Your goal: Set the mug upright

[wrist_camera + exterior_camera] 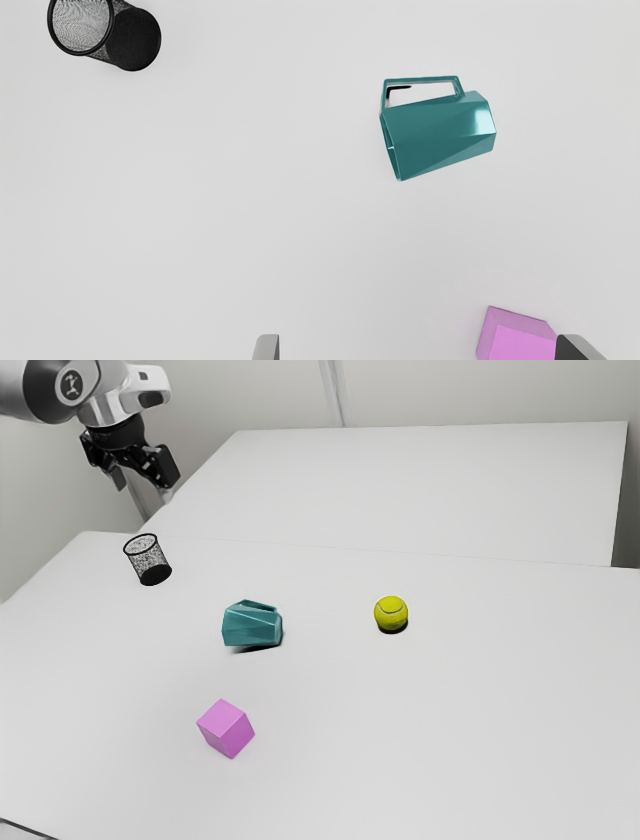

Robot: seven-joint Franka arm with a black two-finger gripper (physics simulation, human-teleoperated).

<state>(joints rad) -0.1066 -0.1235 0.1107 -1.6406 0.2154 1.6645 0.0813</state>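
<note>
The mug (252, 627) is observed on its side on the table (450, 740), handle (421, 79) contact unclear. With the gripper (421, 345) spread, the body (440, 135) should be pinched squarely, lifted, and turned mouth-up.

Passing room separates the mug (252, 627) from cube (226, 730), ball (391, 612) and mesh cup (150, 562).

Nothing readable here, folks: a round black-and-white emblem (72, 385) on the white-and-grey robot arm (107, 402), too small to tell!
</note>
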